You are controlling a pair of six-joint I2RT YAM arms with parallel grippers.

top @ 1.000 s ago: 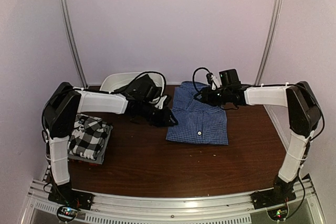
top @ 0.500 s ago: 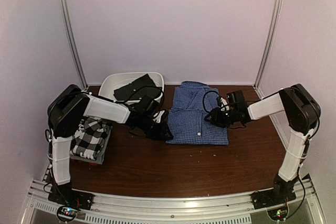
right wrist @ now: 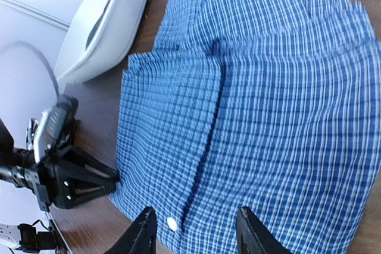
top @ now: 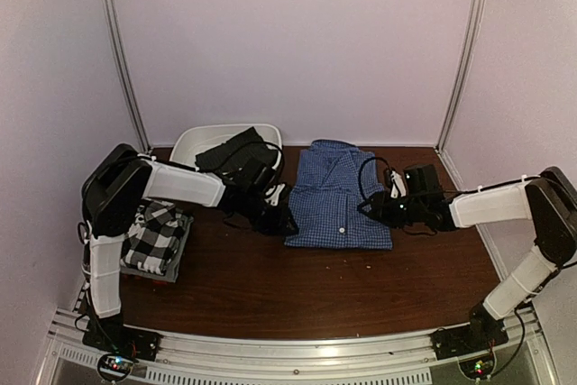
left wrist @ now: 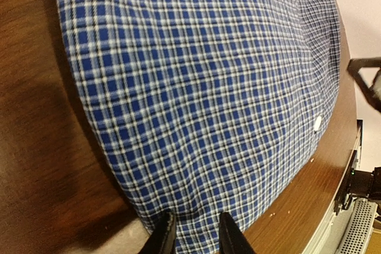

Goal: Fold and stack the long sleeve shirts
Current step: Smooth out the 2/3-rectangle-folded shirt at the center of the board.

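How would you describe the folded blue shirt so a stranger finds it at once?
On the dark brown wooden table, look right of the white oval plastic basin at the far edge. The folded blue-and-white fine-checked cloth shirt lies flat there. It is the only blue garment; the plaid shirt at left is black and white.

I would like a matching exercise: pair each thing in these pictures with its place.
1. blue check shirt
2. plaid shirt
3. white basin
4. left gripper

A. far edge, dark cloth inside
B. left side of the table
C. at the blue check shirt's left edge
D. middle, folded flat

Pairs: 1-D, 2-B, 3-A, 4-C.
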